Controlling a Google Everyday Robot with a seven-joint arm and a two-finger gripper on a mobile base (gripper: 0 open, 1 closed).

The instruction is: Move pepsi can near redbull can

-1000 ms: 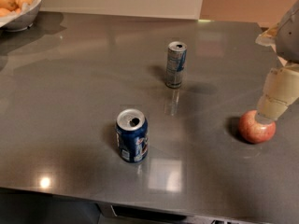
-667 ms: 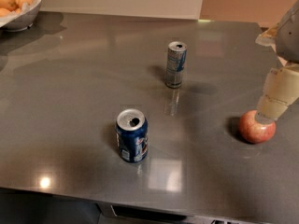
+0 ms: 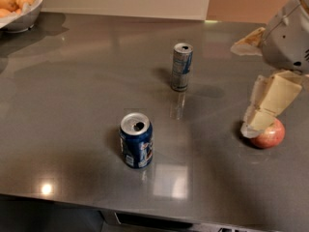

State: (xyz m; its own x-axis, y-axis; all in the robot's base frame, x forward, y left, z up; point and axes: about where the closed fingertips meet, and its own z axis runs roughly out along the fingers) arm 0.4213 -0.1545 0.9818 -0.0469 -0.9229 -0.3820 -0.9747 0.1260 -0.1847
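Observation:
The pepsi can (image 3: 136,140), short and dark blue with a silver opened top, stands upright on the grey table (image 3: 72,105) near the front. The redbull can (image 3: 181,66), tall, slim, silver and blue, stands upright farther back and a little to the right. The two cans are well apart. My gripper (image 3: 263,112), with cream-coloured fingers, hangs at the right edge of the view, far to the right of both cans, its tip just over a red apple (image 3: 268,135).
A white bowl of yellow-orange fruit (image 3: 17,1) sits at the table's back left corner. The table's front edge runs along the bottom.

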